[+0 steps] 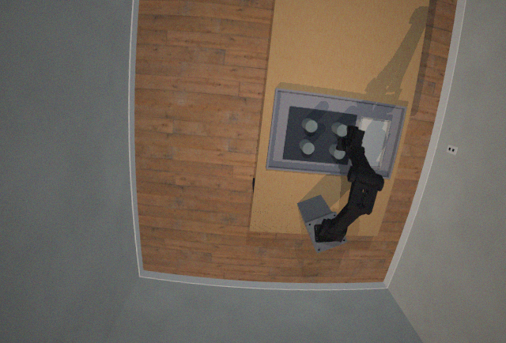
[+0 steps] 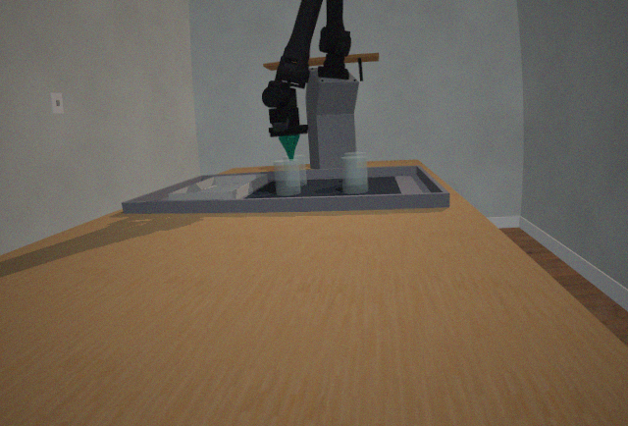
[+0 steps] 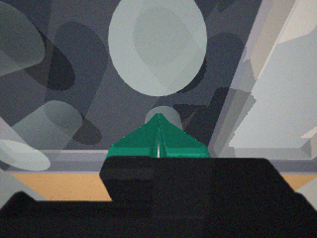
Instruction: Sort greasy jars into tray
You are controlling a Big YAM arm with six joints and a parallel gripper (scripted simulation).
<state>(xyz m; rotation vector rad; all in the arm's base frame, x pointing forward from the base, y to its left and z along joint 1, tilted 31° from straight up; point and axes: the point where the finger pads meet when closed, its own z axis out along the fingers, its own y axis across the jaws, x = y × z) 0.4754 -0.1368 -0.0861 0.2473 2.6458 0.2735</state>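
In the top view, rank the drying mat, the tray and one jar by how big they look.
1. Drying mat, largest.
2. Tray, smaller, though the arm hides part of it.
3. Jar, smallest by far.

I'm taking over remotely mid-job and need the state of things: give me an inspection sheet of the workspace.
Surface: steel table top resting on a wooden bench.
Job's things: four jars upright on the dark mat; no jar visible in the tray.
Clutter: nothing seen.
Claw: claw shut on nothing, green fingers pointing down, low beside the jars nearest the tray.
Cables: nothing seen.
Surroundings: plank floor, grey walls, wall socket.
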